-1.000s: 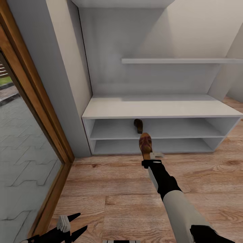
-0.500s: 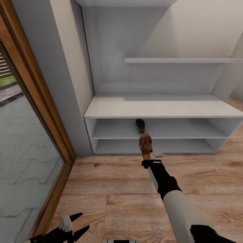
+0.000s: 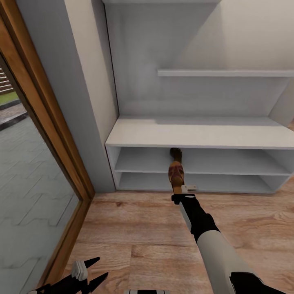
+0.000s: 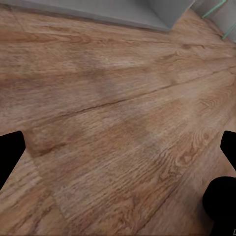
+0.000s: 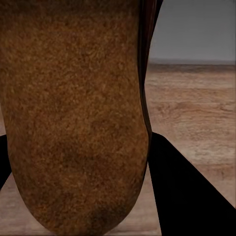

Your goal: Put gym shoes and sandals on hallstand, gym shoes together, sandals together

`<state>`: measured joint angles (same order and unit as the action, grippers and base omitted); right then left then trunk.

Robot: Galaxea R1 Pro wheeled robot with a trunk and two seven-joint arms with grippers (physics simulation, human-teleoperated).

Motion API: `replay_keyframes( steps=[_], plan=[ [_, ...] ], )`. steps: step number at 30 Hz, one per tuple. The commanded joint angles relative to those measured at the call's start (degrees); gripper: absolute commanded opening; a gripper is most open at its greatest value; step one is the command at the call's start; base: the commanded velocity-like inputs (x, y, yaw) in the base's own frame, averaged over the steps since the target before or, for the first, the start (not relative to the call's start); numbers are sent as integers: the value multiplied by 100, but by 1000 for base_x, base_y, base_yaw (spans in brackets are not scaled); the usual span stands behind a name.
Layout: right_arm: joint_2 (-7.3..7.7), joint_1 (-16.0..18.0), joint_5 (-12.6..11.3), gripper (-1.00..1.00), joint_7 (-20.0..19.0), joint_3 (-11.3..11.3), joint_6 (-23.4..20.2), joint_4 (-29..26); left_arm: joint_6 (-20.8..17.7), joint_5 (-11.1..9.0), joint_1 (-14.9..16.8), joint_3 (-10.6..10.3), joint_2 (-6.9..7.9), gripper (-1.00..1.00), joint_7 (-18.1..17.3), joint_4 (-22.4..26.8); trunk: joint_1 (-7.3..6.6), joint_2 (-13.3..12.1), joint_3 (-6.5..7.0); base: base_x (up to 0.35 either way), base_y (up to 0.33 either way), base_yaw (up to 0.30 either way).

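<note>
Right tool (image 3: 178, 191): clamped on the flat brown leather sandal (image 3: 176, 173), toe towards the light grey hallstand (image 3: 196, 134); fingers mostly hidden.
Second brown sandal (image 3: 176, 154): upper slot, partly hidden.
Left tool (image 3: 87, 272): spread, empty, cut off, over wood-plank floor (image 3: 134, 228).

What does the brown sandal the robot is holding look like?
The sandal is flat, with wide reddish-brown straps over a tan footbed, leather by the look of it. The right hand grips one end, so it sticks out above the wood floor toward the grey shoe rack. In the right wrist view its rough brown sole is close up.
</note>
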<state>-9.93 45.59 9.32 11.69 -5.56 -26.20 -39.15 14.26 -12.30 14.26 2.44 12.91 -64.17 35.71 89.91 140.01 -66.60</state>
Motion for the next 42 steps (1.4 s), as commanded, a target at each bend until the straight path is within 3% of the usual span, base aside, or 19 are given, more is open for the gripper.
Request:
replay_keyframes(
  steps=[1, 10, 23, 42],
  plan=[
    [-7, 2, 43, -100, -9, -23, -34, -7, 33, -9, 4, 2, 1, 100, -17, -4, 1, 2, -5, 117, 0, 2],
    [-7, 2, 43, -100, -9, -24, -34, -3, 33, -9, 3, 2, 1, 100, -17, -3, 1, 2, -8, 40, 0, 15],
    [-7, 2, 43, -100, -15, -24, -26, 264, 33, -7, 2, 2, -31, 100, -15, -3, 1, 2, -55, 144, 0, 164],
    [-7, 2, 43, -100, -18, -29, -22, 311, 33, -9, -2, 11, -78, 100, -13, -3, 1, 2, -56, 105, -19, 3]
  ],
)
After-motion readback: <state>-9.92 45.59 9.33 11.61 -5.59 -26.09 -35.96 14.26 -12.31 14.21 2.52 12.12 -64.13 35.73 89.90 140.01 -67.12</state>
